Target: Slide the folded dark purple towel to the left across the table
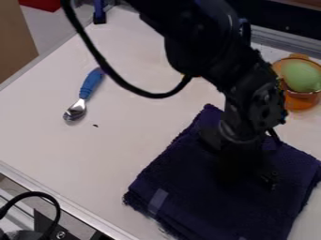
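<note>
The black gripper point(248, 180) hangs down over the folded dark blue towel point(194, 190) on the right half of the white table. It is low above or touching the cloth; dark on dark, contact and the state of its grip cannot be made out. Part of the towel lies hidden beneath the gripper and wrist. A small pale tag shows near the towel's lower left edge.
A spoon with a blue handle point(91, 83) lies at the left of the white table point(75, 159). An orange cup point(301, 99) with a green round object point(301, 76) stands at the right, beside the arm. A black cable loops over the table's upper part.
</note>
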Motion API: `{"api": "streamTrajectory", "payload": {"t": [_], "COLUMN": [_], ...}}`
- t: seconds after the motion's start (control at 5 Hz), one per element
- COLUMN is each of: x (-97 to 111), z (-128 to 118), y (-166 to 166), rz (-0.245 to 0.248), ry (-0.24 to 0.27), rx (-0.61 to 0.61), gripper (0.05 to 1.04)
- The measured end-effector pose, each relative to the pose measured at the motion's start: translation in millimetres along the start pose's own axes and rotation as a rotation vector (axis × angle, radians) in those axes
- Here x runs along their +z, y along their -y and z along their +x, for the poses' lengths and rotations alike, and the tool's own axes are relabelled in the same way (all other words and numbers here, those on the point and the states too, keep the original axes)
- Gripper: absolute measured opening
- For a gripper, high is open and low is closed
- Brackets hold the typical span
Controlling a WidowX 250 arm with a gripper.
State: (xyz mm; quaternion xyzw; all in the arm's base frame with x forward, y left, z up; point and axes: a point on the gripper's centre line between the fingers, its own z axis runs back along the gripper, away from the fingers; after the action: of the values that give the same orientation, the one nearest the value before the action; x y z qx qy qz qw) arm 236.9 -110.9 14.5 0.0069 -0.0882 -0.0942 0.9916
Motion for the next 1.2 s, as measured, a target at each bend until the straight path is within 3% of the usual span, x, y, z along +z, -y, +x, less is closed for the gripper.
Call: {"api": "streamTrajectory", "payload": {"t": [0.2,0.6,1.2], "x": [-2,-7,-5], "z": [1,2,-5], "y": [0,-17,-64], "rz": [0.006,0.048,0.067], "ry": [-0.024,-0.027,0.003], "rx": [-0.003,-0.033,0.018], "gripper": [0.052,0.052,0.052]}}
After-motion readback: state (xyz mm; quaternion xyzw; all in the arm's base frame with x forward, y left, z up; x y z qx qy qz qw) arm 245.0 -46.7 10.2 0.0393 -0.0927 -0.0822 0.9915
